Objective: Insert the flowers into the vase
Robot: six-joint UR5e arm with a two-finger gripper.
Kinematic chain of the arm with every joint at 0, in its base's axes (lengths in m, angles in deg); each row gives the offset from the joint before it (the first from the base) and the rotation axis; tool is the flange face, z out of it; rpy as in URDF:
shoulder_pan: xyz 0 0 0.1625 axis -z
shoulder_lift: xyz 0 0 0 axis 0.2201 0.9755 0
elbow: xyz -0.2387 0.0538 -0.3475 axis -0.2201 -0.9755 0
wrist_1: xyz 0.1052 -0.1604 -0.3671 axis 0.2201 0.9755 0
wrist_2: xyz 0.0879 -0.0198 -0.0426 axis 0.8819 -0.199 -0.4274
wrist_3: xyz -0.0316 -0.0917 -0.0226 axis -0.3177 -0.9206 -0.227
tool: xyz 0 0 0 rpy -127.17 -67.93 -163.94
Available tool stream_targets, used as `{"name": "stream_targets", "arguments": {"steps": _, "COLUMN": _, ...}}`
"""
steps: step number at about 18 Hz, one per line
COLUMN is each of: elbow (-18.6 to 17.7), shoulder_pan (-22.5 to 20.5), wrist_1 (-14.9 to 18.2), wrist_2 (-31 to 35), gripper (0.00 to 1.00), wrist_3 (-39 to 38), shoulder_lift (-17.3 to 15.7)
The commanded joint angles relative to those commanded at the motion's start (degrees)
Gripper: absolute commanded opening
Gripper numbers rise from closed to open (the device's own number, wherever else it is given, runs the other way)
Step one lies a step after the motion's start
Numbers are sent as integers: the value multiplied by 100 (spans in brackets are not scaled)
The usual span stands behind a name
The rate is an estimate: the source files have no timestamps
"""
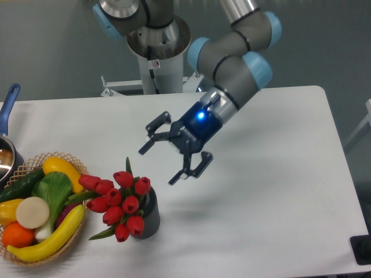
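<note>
The flowers [119, 202], a bunch of red tulips with green stems and leaves, stand with their stems in the vase [147, 217], their heads leaning out to the left over its rim. The vase is a small dark grey ribbed cylinder near the table's front edge. My gripper [162, 164] hangs up and to the right of the bunch, clear of it, open with nothing between its fingers.
A wicker basket [23, 170] with a banana, a cucumber, a green leafy vegetable and other produce sits at the front left, close to the tulip heads. A saucepan with a blue handle [8, 107] is at the left edge.
</note>
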Motion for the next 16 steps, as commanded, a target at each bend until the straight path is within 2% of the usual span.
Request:
{"name": "stream_targets", "arguments": {"steps": 2, "elbow": 149, "shoulder_pan": -246, "wrist_1": 0, "wrist_2": 333, "gripper": 100, "wrist_3": 9, "shoulder_lift": 0}}
{"name": "stream_targets", "arguments": {"steps": 5, "elbow": 308, "shoulder_pan": -589, "wrist_1": 0, "wrist_2": 1456, "gripper": 100, "wrist_3": 79, "shoulder_lift": 17}}
{"name": "stream_targets", "arguments": {"steps": 8, "elbow": 431, "shoulder_pan": -643, "wrist_1": 9, "wrist_2": 3116, "gripper": 100, "wrist_3": 193, "shoulder_lift": 96}}
{"name": "stream_targets", "arguments": {"steps": 11, "elbow": 545, "shoulder_pan": -617, "wrist_1": 9, "wrist_2": 4585, "gripper": 100, "wrist_3": 228, "shoulder_lift": 394}}
{"name": "stream_targets", "arguments": {"steps": 14, "elbow": 589, "shoulder_pan": -573, "wrist_1": 9, "wrist_2": 5553, "gripper": 100, "wrist_3": 377, "shoulder_lift": 667}}
{"name": "stream_targets", "arguments": {"steps": 16, "elbow": 555, "shoulder_pan": -529, "wrist_1": 18, "wrist_2": 5819, "gripper": 100, "wrist_3": 448, "shoulder_lift": 738}}
